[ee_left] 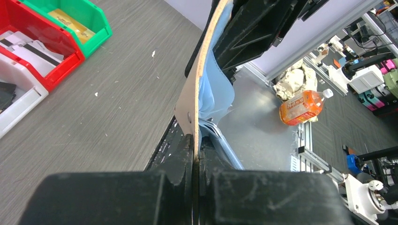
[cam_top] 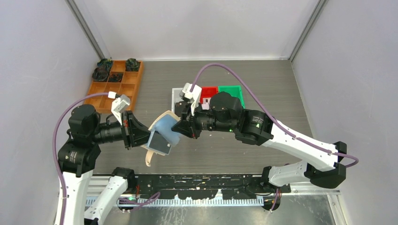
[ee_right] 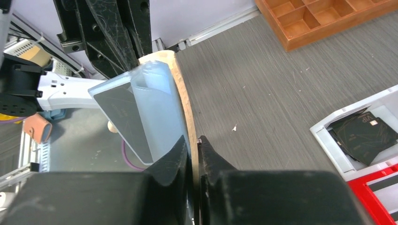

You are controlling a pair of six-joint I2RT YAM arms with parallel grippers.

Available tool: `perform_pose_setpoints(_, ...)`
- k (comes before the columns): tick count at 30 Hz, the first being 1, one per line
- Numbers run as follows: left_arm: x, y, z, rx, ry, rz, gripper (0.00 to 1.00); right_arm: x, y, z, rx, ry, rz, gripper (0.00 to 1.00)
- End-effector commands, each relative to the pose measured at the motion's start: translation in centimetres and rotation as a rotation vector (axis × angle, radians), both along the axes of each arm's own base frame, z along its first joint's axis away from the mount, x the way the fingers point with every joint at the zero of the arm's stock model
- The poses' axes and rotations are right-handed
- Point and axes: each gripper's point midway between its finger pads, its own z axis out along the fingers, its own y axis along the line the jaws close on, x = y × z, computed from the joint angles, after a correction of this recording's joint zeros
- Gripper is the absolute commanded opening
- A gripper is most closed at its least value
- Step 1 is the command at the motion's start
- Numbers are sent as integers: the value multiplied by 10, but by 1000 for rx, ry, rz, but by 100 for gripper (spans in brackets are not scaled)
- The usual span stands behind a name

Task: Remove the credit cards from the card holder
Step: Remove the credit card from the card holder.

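Grey wood-grain surface [cam_top: 263, 84], boxed in by plain pale lilac-grey walls: back [cam_top: 197, 23], left [cam_top: 37, 56], right [cam_top: 356, 70]. Aluminium posts in both back corners [cam_top: 87, 28] [cam_top: 307, 28]. Even, soft light, no hard shadows. Perforated metal rail [cam_top: 206, 200] along the near edge. Past it, dark grey room floor [ee_left: 338, 136] with cluttered lab gear.

From above I see the card holder [cam_top: 165, 130] held open over the counter [cam_top: 272, 89], my left claw [cam_top: 140, 137] pinching one side and my right claw [cam_top: 184, 126] the other. A dark card [cam_top: 160, 143] shows in its blue-grey pocket. Behind sit a white bin [cam_top: 174, 101], a red bin [cam_top: 210, 90] and a green bin [cam_top: 231, 91]. An orange-brown tray [cam_top: 123, 89] lies at the back left.
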Motion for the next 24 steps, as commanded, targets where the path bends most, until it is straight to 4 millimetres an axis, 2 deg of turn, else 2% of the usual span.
perform_pose_setpoints(1, -8, -2, 22, -33, -97, -47, 0, -10, -2, 48, 154, -44, 42, 9)
perform_pose_setpoints(2, -7, -2, 21, -29, -100, -43, 0, -17, -4, 54, 182, -40, 72, 3)
perform_pose_setpoints(3, -5, -1, 20, -23, -101, -34, 5, -22, -4, 57, 203, -29, 94, 1)
perform_pose_setpoints(6, -1, 0, 15, -6, -105, -27, 31, -33, -11, 65, 236, -7, 125, 1)
perform_pose_setpoints(9, -1, 0, 16, -6, -113, -26, 45, -32, -19, 66, 236, -6, 105, 1)
perform_pose_setpoints(14, -5, 1, 23, -2, -169, -28, 47, -27, -35, 69, 251, -49, 53, 1)
perform_pose_setpoints(19, -9, 7, 31, 45, -252, -8, 45, -31, -44, 72, 273, -86, 63, 1)
perform_pose_setpoints(24, -23, 11, 33, 85, -332, -36, 45, -29, -52, 78, 299, -110, 40, 1)
